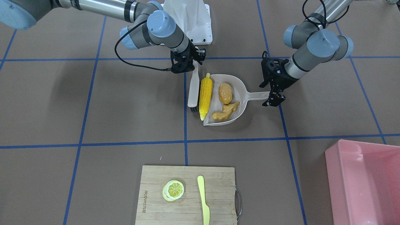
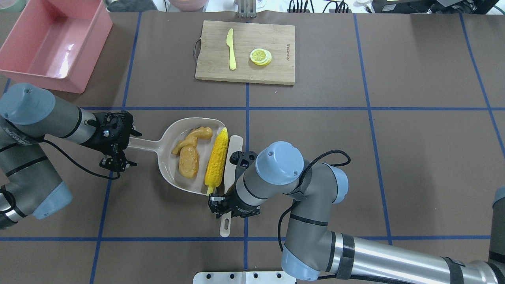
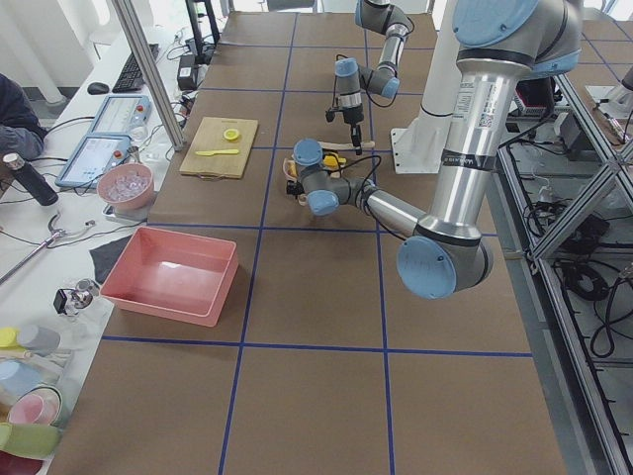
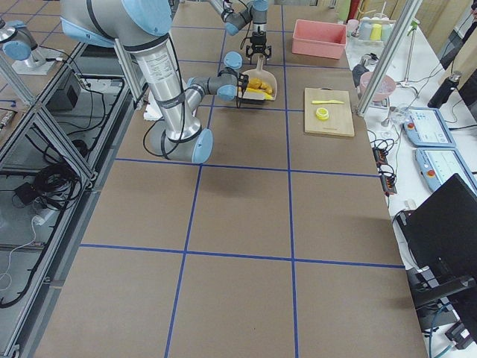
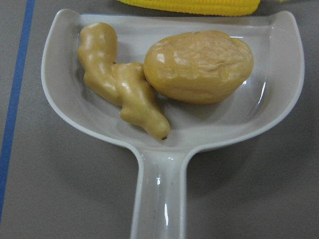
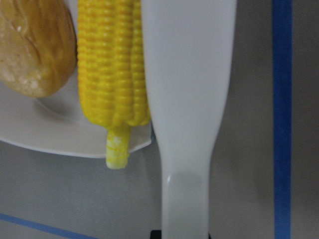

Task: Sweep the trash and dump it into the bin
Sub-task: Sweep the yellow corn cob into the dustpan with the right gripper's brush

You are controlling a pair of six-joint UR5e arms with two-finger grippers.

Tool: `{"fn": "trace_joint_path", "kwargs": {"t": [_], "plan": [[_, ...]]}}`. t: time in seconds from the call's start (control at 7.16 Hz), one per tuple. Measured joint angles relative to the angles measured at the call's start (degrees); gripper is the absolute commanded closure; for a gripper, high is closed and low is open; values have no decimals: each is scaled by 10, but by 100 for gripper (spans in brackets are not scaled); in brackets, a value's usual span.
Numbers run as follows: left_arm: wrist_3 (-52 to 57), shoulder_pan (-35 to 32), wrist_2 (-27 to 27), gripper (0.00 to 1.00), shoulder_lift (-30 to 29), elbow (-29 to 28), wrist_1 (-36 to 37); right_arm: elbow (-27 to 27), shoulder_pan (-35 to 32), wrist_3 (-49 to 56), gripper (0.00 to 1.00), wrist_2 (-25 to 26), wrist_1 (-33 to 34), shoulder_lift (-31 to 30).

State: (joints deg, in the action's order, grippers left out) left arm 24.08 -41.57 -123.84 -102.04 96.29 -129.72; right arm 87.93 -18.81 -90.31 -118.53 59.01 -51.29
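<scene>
The beige dustpan lies flat on the table. The brown potato lump and the tan ginger root lie inside it. The yellow corn cob lies along its open lip, its stalk end past the rim in the right wrist view. My left gripper is open around the dustpan's handle. My right gripper is shut on the handle of a white brush, which lies flat against the corn's outer side. The pink bin stands empty, in front of the left arm.
A wooden cutting board at the far side of the table carries a lemon slice and a pale yellow knife. Blue tape lines cross the brown table. The robot's white base stands behind the dustpan.
</scene>
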Motion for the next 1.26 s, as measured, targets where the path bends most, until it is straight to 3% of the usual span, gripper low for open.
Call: {"fn": "trace_joint_path", "kwargs": {"t": [0.84,1.26], "plan": [[0,0,1,7,1,-1,1,-33,14,-26,100,34,-66,25],[1,0,4,18,4,0,1,-41,14,-39,100,49,-83,39]]}}
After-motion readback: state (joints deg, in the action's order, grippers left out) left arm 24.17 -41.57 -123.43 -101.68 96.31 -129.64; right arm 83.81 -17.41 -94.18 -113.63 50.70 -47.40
